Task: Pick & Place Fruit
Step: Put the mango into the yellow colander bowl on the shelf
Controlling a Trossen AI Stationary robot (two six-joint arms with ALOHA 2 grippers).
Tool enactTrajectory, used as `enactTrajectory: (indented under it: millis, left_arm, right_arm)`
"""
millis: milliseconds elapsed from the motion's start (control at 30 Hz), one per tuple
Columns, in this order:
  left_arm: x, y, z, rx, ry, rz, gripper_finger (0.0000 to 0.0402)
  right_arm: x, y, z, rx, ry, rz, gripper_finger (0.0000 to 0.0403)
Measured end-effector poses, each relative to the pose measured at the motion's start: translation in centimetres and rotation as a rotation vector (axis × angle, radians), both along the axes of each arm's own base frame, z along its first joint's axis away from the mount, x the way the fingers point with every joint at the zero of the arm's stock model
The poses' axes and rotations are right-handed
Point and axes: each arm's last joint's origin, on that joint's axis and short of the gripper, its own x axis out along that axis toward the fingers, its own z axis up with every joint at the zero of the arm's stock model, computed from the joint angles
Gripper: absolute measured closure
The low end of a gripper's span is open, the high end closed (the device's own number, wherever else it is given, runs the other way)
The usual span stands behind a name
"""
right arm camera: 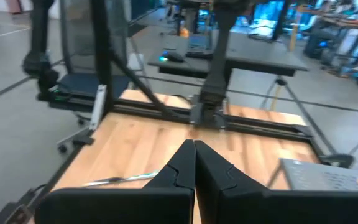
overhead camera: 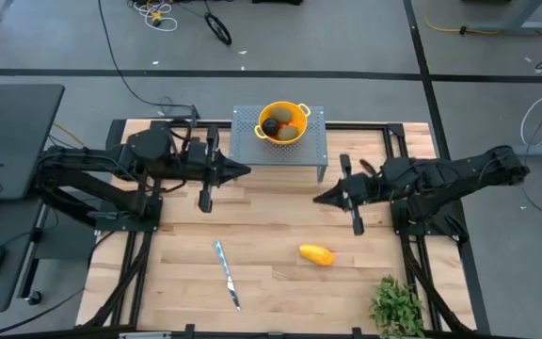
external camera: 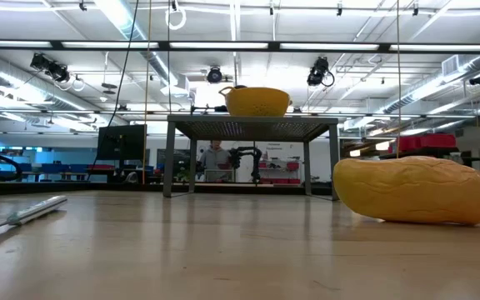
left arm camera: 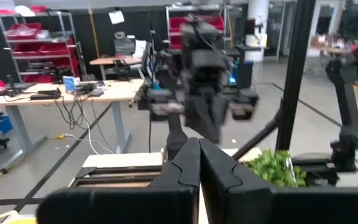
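Nearest the low camera, a yellow-orange oblong fruit [external camera: 415,190] is seen lying on the wooden table [overhead camera: 271,273], between the knife [overhead camera: 227,273] and the plant [overhead camera: 398,306]. It is judged light, firm and smooth, best gripped across its narrow middle. Left gripper [overhead camera: 243,170] and right gripper [overhead camera: 320,199] are held pressed together, empty. An open workshop is seen behind.

Table top [overhead camera: 271,245]: pale wood planks, smooth, low sheen.
Stand [overhead camera: 312,141], upper centre: grey perforated metal, matt.
Colander [overhead camera: 283,121]: glossy yellow.
Knife [overhead camera: 227,274]: bright silver metal.
Yellow-orange fruit [overhead camera: 316,254]: smooth, faintly dimpled skin.
Plant [overhead camera: 398,304], lower right: leafy, matt.
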Motion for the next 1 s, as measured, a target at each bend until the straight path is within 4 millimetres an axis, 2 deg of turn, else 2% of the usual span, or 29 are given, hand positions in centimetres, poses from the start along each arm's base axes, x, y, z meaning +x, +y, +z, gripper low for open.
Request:
enactTrajectory:
  millis: [200,567,1000]
  left_arm:
    - [-0.5,-0.3,0.3,0.034,-0.012,-0.009,0.0399]
    - [-2.1,-1.4,1.1,0.04,-0.051,-0.1,0.0396]
    - [-2.2,-1.6,0.8,0.055,-0.016,-0.104,0.0395]
  right_arm:
    - [0.8,1.9,-1.0,-0.001,0.044,0.064,0.04]
    - [2.3,4.9,-3.3,0.001,0.144,0.055,0.04]
    - [3.7,7.5,-6.3,0.031,0.279,0.076,0.04]
